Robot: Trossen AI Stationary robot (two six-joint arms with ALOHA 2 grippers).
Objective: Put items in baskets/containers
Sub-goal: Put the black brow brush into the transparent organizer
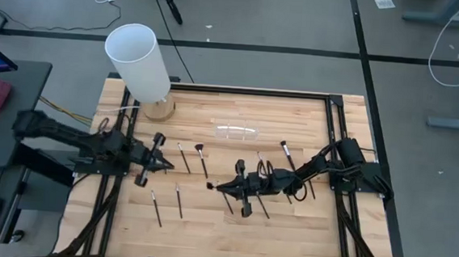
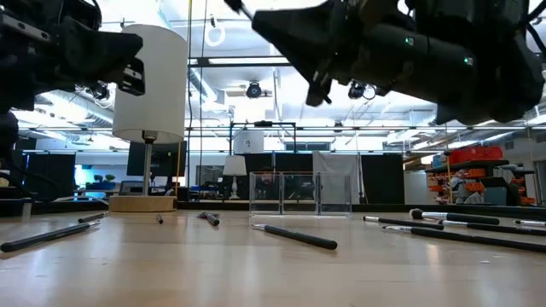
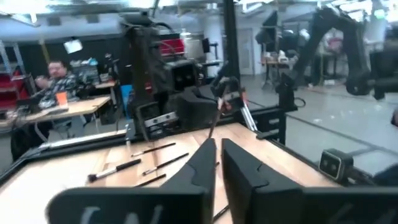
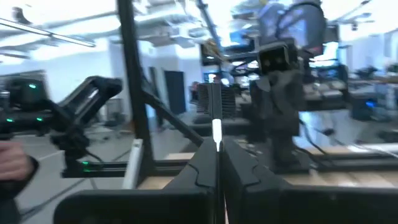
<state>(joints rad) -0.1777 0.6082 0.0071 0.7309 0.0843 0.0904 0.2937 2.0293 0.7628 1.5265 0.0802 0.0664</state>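
– Dark fingers on your right gripper (image 1: 213,186): are they together or apart?

– Together, clamped on a thin brush (image 4: 216,127) that points out level from their tips. You hold it above the wooden table (image 1: 287,230), near the middle.

– And my left gripper (image 1: 165,164)?

– Its fingers (image 3: 202,165) stand a narrow slit apart, and I see nothing in the slit. It points toward your right gripper, near it but not touching.

– Where is the container?

– Your clear plastic holder (image 1: 236,131) stands upright toward the far edge of the table, apart from both grippers. It looks empty.

– The other brushes?

– Loose brushes (image 1: 201,159) lie flat on the wood between and around the two arms.
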